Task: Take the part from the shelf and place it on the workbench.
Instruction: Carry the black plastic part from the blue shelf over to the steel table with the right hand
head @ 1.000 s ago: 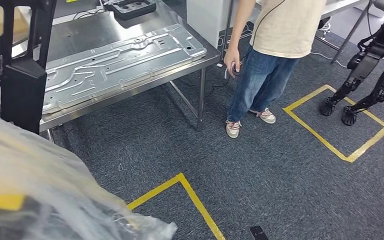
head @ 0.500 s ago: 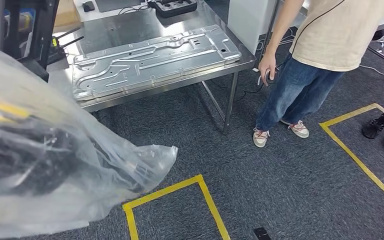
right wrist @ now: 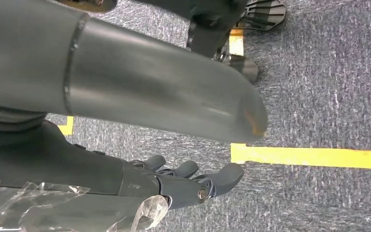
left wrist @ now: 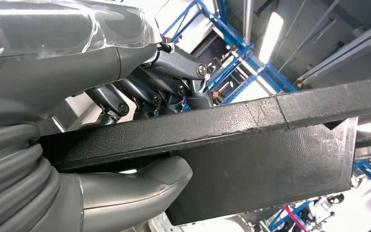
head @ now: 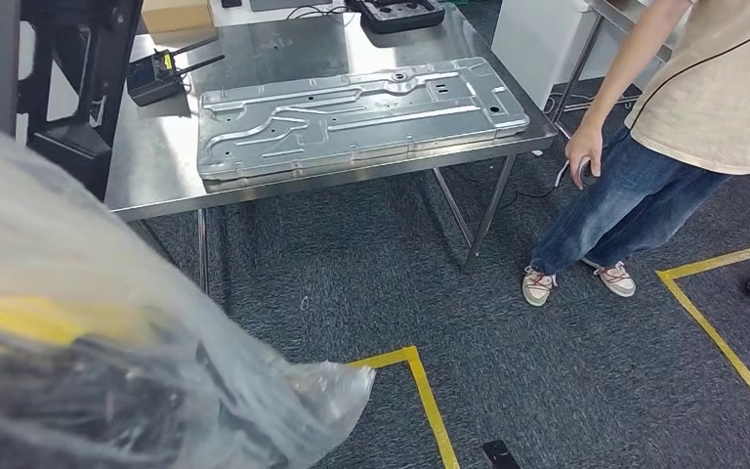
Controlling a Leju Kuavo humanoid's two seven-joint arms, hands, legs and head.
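In the left wrist view my left hand (left wrist: 140, 92) grips the part (left wrist: 270, 145), a black textured frame. Its thumb presses one face and the dark fingers wrap the other. In the head view a bulk of clear plastic (head: 107, 371) with dark and yellow shapes inside sits close at the lower left; I cannot tell what it hides. The steel workbench (head: 156, 176) stands ahead, centre-left. My right hand (right wrist: 188, 181) hangs over the grey carpet with its fingers apart and holds nothing.
A large stamped metal plate (head: 361, 112) covers much of the workbench, with a radio (head: 156, 73) and a black tray (head: 395, 12) behind it. The black frame (head: 68, 88) at its left is the part my left hand holds up. A person (head: 664, 147) stands right of the bench. Yellow floor tape (head: 425, 391) lies below.
The camera has turned: the workbench has shifted from the upper left towards the middle and the person to the right edge. The plastic bulk takes up more of the lower left.
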